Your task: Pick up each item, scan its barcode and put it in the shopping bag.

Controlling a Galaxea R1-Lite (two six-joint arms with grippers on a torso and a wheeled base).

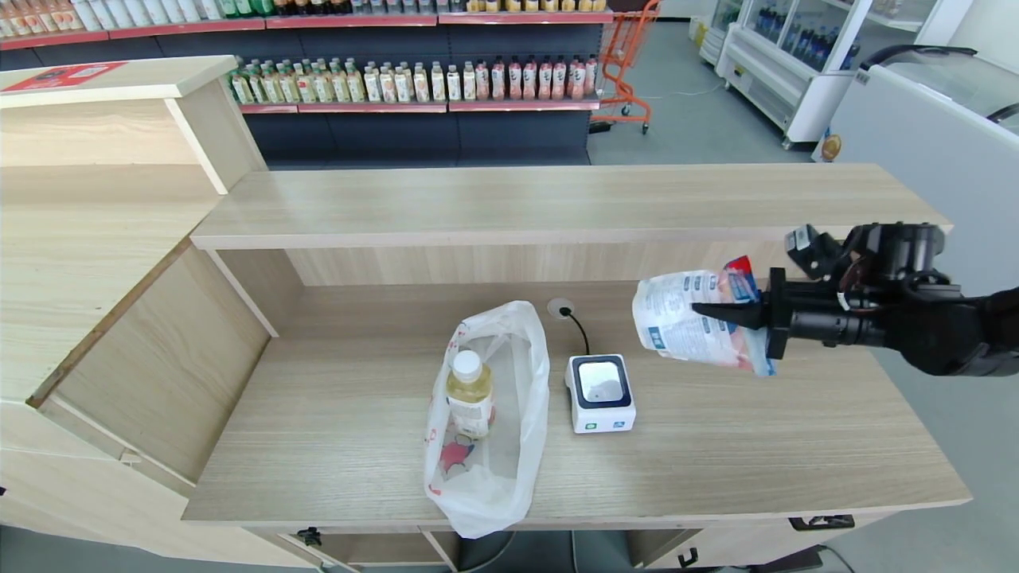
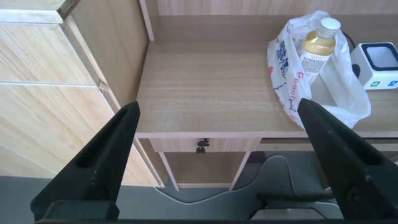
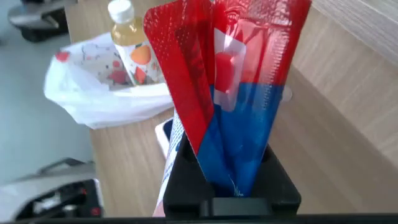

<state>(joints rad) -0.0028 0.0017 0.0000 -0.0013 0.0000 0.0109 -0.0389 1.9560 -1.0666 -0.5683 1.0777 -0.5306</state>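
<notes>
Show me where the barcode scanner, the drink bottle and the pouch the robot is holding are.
barcode scanner (image 1: 599, 382): head view, on its glass window.
drink bottle (image 1: 470, 410): head view, on its label.
pouch (image 1: 677, 322): head view, on its white printed face.

The wooden counter (image 1: 716, 446) carries a white shopping bag (image 1: 486, 493) lying just beside a small white scanner (image 1: 603, 398).

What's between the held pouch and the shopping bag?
The barcode scanner, standing on the counter beside the shopping bag; the pouch hangs in the air to its other side. The head view shows it.
</notes>
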